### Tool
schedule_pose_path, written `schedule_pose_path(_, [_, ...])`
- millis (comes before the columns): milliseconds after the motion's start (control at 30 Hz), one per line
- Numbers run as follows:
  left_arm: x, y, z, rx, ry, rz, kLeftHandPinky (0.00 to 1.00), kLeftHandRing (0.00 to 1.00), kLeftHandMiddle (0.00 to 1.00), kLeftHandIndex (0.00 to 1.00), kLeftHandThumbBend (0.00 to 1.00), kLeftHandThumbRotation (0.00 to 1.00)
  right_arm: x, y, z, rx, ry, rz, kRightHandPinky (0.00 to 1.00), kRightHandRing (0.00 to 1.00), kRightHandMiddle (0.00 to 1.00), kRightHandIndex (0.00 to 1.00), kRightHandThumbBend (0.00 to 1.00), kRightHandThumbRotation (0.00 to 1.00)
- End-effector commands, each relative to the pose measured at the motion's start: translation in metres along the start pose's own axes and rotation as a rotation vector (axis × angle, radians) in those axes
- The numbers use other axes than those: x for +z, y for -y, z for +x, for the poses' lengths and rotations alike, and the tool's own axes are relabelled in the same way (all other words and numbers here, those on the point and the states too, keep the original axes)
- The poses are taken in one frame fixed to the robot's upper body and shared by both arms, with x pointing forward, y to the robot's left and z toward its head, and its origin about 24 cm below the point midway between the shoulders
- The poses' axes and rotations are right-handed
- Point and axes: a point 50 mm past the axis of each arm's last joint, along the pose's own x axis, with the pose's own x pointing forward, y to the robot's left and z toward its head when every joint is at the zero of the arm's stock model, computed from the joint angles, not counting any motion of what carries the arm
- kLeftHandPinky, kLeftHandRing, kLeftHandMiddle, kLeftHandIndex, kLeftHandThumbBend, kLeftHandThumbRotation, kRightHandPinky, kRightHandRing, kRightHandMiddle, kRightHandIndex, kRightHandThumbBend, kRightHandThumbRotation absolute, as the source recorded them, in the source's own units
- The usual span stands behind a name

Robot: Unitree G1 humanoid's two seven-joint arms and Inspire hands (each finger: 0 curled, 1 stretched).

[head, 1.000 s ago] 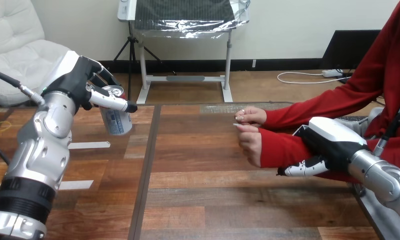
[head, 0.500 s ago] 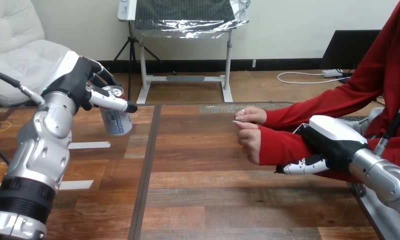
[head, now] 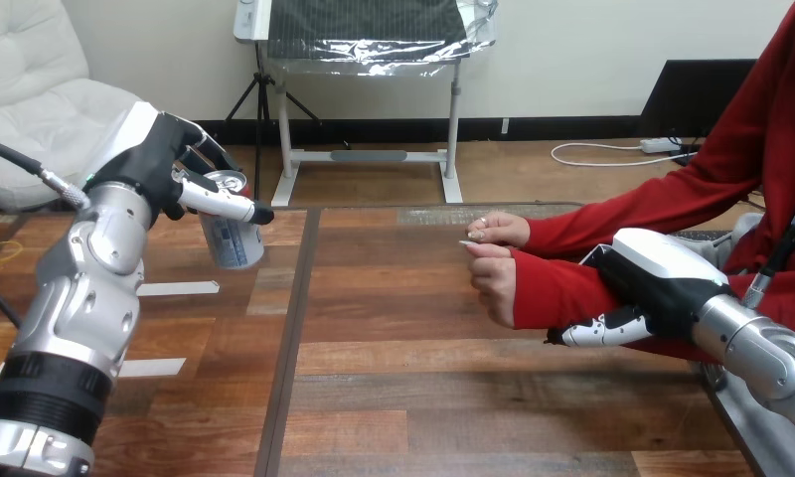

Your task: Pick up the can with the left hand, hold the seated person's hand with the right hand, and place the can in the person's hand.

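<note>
Left hand (head: 155,164) curls round the tilted soda can (head: 233,238). Right hand (head: 652,270) lies against the person's red-sleeved forearm (head: 557,290); I cannot tell its grip.

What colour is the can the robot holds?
The small metal can is silvery-white with blue print, best in the head view.

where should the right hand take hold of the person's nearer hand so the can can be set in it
Probably at the wrist, just behind the person's nearer hand, from underneath on the robot's right side. The red-sleeved forearm lies level and the hand droops at its end, so support below leaves the palm free for the can. The right hand is at that forearm.
</note>
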Motion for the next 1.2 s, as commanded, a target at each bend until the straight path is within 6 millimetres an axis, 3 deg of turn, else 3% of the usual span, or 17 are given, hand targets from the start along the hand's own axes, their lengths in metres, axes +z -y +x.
schedule_pose_path(0, [0.025, -0.013, 0.001, 0.06, 0.094, -0.016, 0.31, 0.37, 0.43, 0.44, 0.77, 0.0, 0.033, 0.044, 0.014, -0.193, 0.157, 0.009, 0.19, 0.22, 0.27, 0.28, 0.54, 0.37])
schedule_pose_path(1167, [0.059, 0.023, 0.009, -0.022, 0.183, -0.089, 0.3, 0.37, 0.44, 0.44, 0.79, 0.0, 0.06, 0.043, 0.03, -0.185, 0.222, 0.036, 0.19, 0.22, 0.27, 0.27, 0.57, 0.44])
